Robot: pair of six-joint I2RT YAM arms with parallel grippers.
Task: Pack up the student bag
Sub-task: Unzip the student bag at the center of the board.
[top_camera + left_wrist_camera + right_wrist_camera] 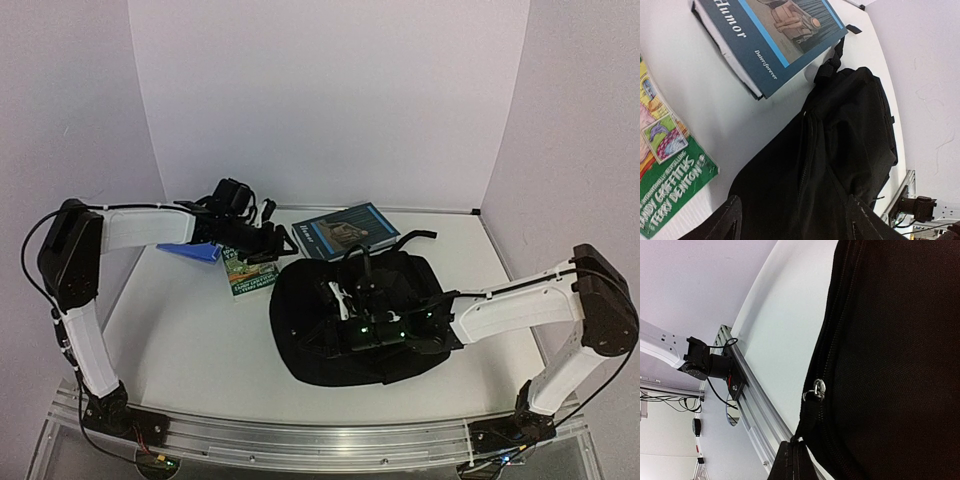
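Note:
The student bag [390, 290] is a large black backpack lying flat on the table, right of the middle. My right gripper [338, 300] reaches over it from the right. In the right wrist view this gripper [800, 445] is shut on the black zipper pull strap [810, 415] below a small metal ring [818, 388], at the bag's edge. My left gripper [272, 250] hovers just off the bag's upper left edge. Seen from the left wrist, it [795, 217] is open, its fingers [730, 217] wide apart, with the bag's zipper seam [807, 165] beyond and nothing held between them.
A blue hardback book [345, 230] lies behind the bag, against its top strap [837, 55]. A green paperback [250, 272] lies left of the bag under my left gripper. A small blue object [192, 252] sits under the left forearm. A metal rail [300, 440] runs along the near table edge.

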